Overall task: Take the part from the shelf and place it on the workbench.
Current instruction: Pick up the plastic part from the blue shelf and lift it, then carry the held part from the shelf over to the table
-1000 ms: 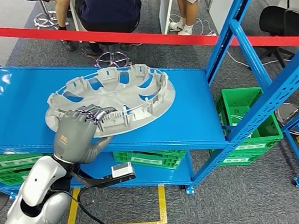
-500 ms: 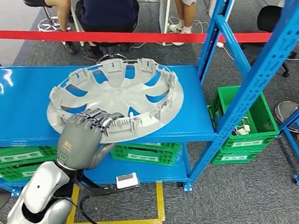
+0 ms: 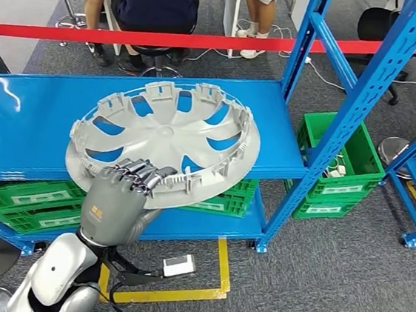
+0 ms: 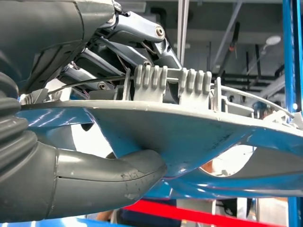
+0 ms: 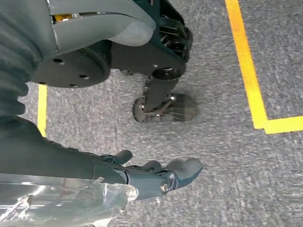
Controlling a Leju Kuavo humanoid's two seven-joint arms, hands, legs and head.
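**Left hand gripping the hubcap at the shelf edge**

The dark fingers (image 3: 136, 171) are curling over the near rim of the part, a grey plastic hubcap (image 3: 165, 140), and in the left wrist view the thick grey thumb (image 4: 107, 172) is pressing up under that rim while the fingers (image 4: 136, 33) are clamping from above. So the left hand (image 3: 113, 206) is gripping the hubcap firmly. The hubcap is round and matte, with curved spoke cut-outs and ribbed clips standing around its edge, inner face up. It is sitting tilted over the glossy blue metal shelf (image 3: 23, 133), its front edge overhanging. The right hand (image 5: 157, 177) is hanging over speckled grey carpet, fingers loosely apart and holding nothing. Green slatted crates (image 3: 336, 173) are sitting low beside the perforated blue uprights.
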